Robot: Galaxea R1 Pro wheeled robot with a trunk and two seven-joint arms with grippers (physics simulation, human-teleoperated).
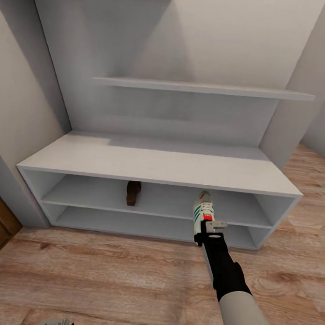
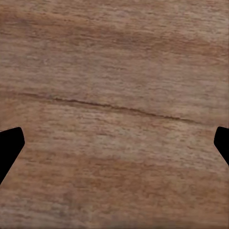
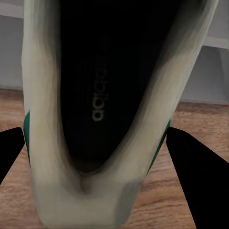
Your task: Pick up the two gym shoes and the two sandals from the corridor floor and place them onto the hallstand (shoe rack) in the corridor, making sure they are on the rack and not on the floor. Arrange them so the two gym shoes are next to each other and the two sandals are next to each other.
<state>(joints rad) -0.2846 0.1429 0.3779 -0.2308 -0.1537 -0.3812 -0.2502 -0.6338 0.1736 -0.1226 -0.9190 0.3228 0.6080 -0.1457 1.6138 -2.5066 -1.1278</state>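
Right gripper (image 1: 207, 227) clamped on heel of white low gym shoe with green side stripes (image 1: 202, 209), toe pointing into pale grey-white hallstand (image 1: 157, 162), at upper open shelf. Advance level until sole fully over shelf board, then release. Dark brown leather sandal (image 1: 133, 193) already on same shelf, well apart. Left gripper (image 2: 114, 143) spread, empty, over wood-grain plank floor (image 2: 114, 71).

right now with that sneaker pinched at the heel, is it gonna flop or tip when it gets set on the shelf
The gym shoe juts straight out from the right gripper without sagging, so it probably handles as fairly stiff. Held by its heel end only, it may pivot slightly. Its flat sole should let it settle on the hallstand shelf without rolling.
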